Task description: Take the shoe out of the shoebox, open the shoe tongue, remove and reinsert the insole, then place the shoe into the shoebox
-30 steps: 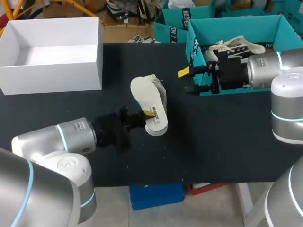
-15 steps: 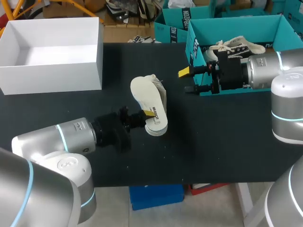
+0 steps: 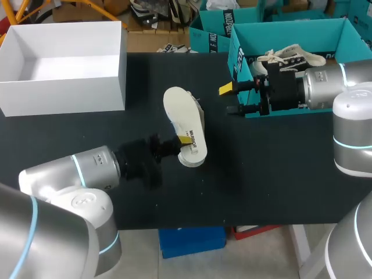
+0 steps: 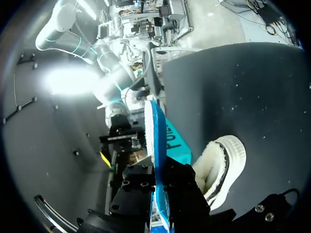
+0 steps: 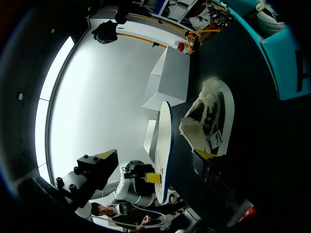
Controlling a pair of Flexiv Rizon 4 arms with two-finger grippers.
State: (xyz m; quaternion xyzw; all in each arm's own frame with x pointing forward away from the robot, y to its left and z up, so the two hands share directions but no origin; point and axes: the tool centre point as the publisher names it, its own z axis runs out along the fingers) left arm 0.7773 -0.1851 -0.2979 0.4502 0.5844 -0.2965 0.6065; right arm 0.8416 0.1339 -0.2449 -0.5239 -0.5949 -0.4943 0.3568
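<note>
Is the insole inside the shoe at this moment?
No, the insole is roughly flat, clamped in the left tool, clear of the shoe that lies beneath it on the table.

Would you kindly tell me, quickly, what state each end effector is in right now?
Left end effector: closed on the insole.
Right end effector: open, holding nothing.

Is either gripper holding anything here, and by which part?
Left gripper pinches the insole by its near end; right gripper holds nothing.
</note>
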